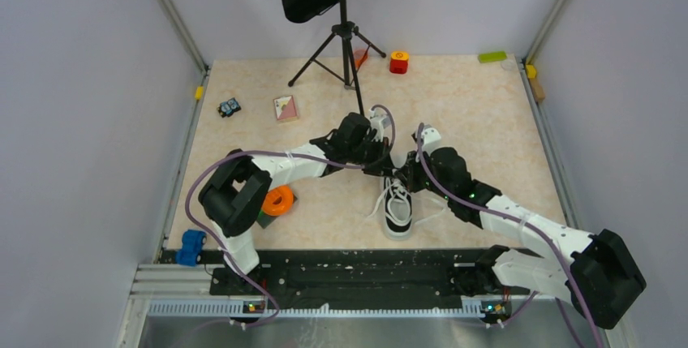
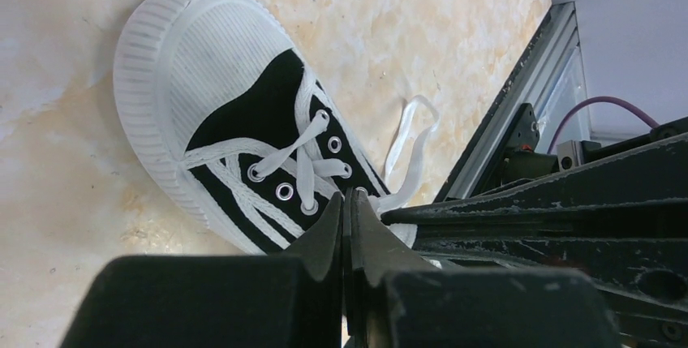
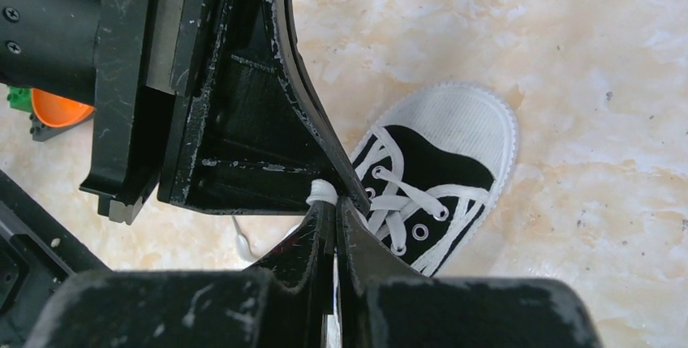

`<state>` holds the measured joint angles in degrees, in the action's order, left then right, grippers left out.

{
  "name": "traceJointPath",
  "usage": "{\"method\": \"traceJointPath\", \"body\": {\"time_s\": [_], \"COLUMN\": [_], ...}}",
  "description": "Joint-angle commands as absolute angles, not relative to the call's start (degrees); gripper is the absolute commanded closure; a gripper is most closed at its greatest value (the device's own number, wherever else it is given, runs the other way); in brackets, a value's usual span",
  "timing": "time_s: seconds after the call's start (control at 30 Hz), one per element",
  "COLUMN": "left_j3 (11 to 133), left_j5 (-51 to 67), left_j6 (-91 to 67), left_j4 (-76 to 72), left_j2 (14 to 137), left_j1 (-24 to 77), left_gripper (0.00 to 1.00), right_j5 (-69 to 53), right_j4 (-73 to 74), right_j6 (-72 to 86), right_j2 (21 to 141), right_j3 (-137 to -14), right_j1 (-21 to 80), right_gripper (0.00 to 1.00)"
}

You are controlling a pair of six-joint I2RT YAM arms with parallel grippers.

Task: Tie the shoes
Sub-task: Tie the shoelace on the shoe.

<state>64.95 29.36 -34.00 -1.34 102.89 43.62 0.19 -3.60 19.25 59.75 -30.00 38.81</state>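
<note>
The black shoe (image 1: 397,216) with a white toe cap lies mid-table, toe toward the arm bases. Both grippers meet over its heel end. My left gripper (image 1: 383,161) is shut, its tips (image 2: 349,195) at the top eyelets of the shoe (image 2: 211,113), pinching a white lace (image 2: 397,195) that runs off to the right. My right gripper (image 1: 408,174) is shut (image 3: 335,202) on a bit of lace (image 3: 323,192) that sticks out at its tips, just beside the left finger (image 3: 316,133). A loose lace loop (image 2: 414,145) lies on the table beside the shoe (image 3: 438,145).
A music stand (image 1: 345,36) on a tripod stands at the back. An orange roll (image 1: 278,200) sits by the left arm, a blue piece (image 1: 192,247) at the near left. A card (image 1: 285,108), a small toy (image 1: 230,107), a red block (image 1: 398,62) and a green block (image 1: 492,57) lie farther back.
</note>
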Motion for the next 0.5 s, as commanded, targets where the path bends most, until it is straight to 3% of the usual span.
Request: {"method": "traceJointPath", "body": {"time_s": [0.0, 0.2, 0.47], "left_j3": [65.2, 62.1, 59.4], "left_j5": [27.9, 27.4, 27.3], "left_j6": [-33.5, -33.5, -34.8], "left_j4": [-0.2, -0.2, -2.6], "left_j2": [100.1, 97.3, 95.5], "left_j1": [43.8, 43.8, 43.8], "left_gripper": [1.00, 0.86, 0.83], "right_j5": [0.3, 0.7, 0.9], "right_j4": [-6.6, -6.3, -6.6], "right_j6": [20.6, 21.1, 21.6], "right_j2": [59.1, 58.5, 58.4], "right_j3": [-29.7, -29.3, -29.3], "right_j1": [38.3, 38.2, 38.1], "right_gripper": [1.00, 1.00, 1.00]}}
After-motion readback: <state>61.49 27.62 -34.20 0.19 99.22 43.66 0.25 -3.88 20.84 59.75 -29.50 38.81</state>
